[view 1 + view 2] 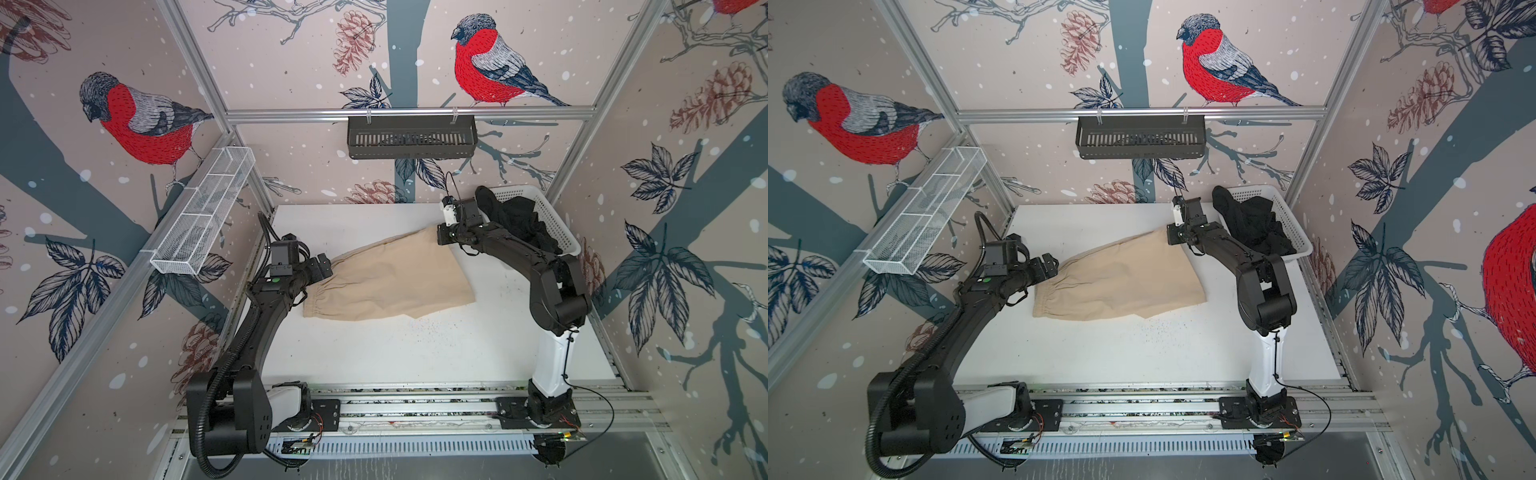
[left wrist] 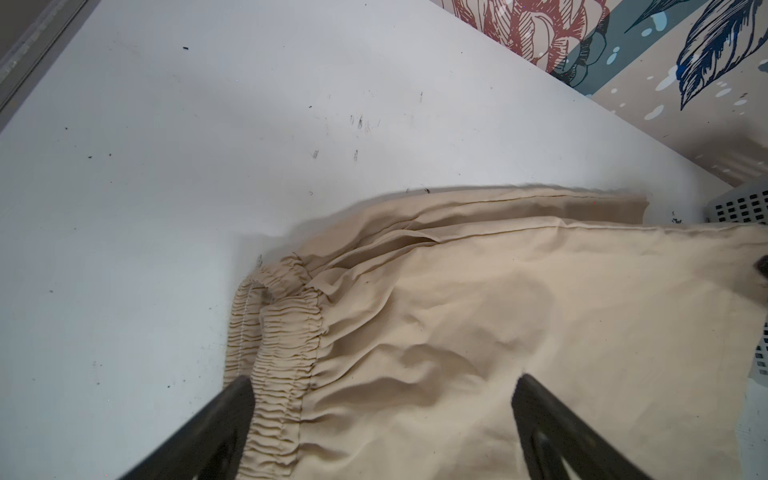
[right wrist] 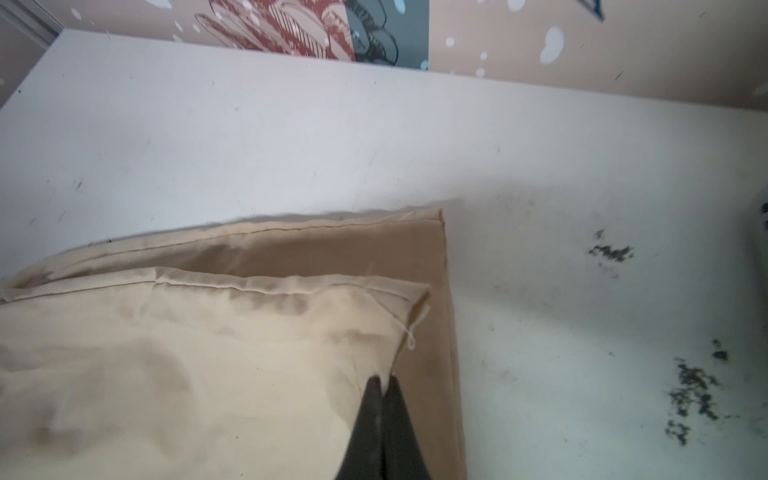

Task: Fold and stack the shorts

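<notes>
The beige shorts (image 1: 390, 282) lie mid-table (image 1: 374, 353), waistband (image 2: 286, 332) to the left and legs running toward the far right. They appear doubled leg over leg, as the right wrist view shows one hemmed layer set just inside another.

The right hand (image 3: 384, 382) is pinched tight on the hem edge of the upper layer, close to its far-right corner (image 3: 415, 299). How many layers it has caught is hard to tell from these angles. The left hand (image 1: 322, 266) hovers with its jaws spread wide over the gathered waistband at the cloth's left end, holding nothing.

The black shorts (image 1: 519, 224) sit crumpled in the white basket (image 1: 569, 248) at the table's far right corner, one end hanging over its rim.

By this showing the job is in its early part. One pair is flattened and perhaps half folded, with a crosswise fold from hem toward waistband the likely step in hand. The second pair has not been laid out, and no stack exists yet. Both folds and the stacking remain.
</notes>
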Controlling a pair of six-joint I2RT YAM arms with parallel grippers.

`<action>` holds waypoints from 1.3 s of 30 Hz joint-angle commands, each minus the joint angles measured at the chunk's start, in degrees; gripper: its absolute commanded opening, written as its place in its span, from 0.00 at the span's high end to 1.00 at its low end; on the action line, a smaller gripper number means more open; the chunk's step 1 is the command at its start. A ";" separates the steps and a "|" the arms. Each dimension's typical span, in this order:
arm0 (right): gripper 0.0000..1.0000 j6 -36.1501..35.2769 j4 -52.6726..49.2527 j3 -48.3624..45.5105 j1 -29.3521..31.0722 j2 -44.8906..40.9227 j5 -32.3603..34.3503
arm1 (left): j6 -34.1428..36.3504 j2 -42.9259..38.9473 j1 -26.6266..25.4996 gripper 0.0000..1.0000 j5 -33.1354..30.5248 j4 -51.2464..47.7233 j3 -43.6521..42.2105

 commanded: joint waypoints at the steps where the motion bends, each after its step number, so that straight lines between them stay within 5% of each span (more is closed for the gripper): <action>1: 0.99 -1.68 0.50 1.30 0.06 -0.22 1.48 | 0.88 -0.21 0.18 0.03 -2.29 -0.72 0.15; 12: 0.91 -2.69 2.84 9.84 -2.70 13.33 -2.39 | 1.22 2.15 0.11 0.03 -5.55 -1.03 -2.19; 16: 0.77 -3.12 2.44 13.48 -3.55 17.05 -3.26 | 0.86 3.34 0.12 0.03 -5.61 -1.03 -2.39; 22: 0.38 -4.15 0.32 15.12 -3.70 15.31 -2.80 | -0.84 4.22 0.15 0.03 -5.89 -2.87 -1.31; 29: 0.21 -2.85 0.31 -1.17 -1.13 -0.01 -5.80 | -1.81 0.25 0.58 0.03 -3.46 -1.12 1.54; 39: 0.20 5.95 7.54 -28.02 9.72 -13.05 -0.63 | -2.34 -3.66 0.65 0.03 -0.42 2.57 1.48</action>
